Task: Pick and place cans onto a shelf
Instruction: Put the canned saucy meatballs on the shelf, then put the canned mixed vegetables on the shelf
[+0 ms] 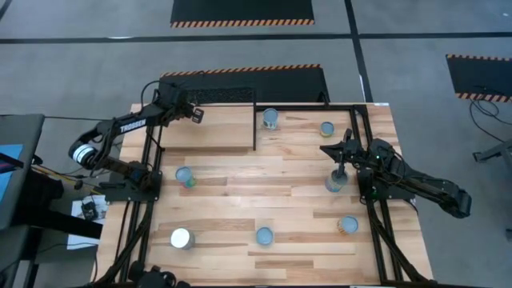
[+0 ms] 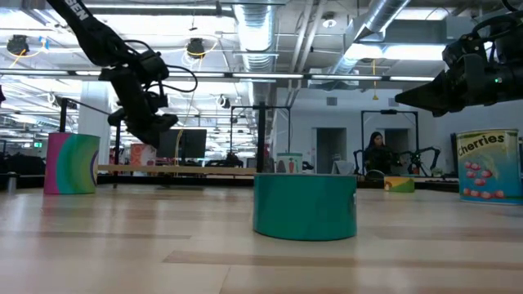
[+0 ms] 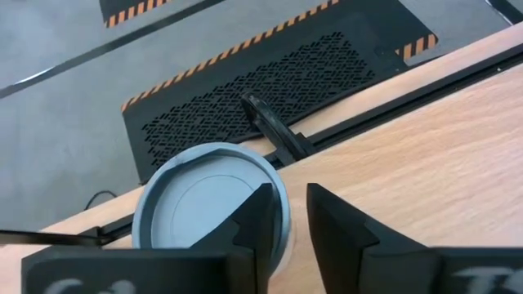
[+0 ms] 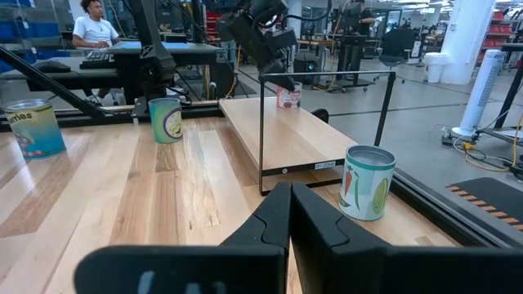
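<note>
The table [image 1: 272, 172] is cut off at its near edge in the high view. The shelf [image 1: 210, 132] sits on its far left corner, a black frame post at its right edge.

The left gripper [image 1: 195, 115] hangs over the shelf's far left corner and hides what lies below it. The left wrist view shows a can [image 3: 200, 196] standing there on the shelf, partly behind one finger [image 3: 260, 214]; the two fingers stand a little apart with nothing between them. The right gripper [image 1: 324, 149] is off the shelf's right side, fingers pressed together and empty in the right wrist view.

The high view shows seven cans off the shelf: one [image 1: 270, 118] just beside its right post, one [image 1: 326, 128] farther right, one [image 1: 186, 176] in front of the shelf, one [image 1: 334, 182] partly under the right arm, and three along the near side [image 1: 181, 238] [image 1: 264, 235] [image 1: 348, 226]. With the shelf can, eight. The low view shows six, a teal one [image 2: 305, 208] nearest; its top is out of sight there.
</note>
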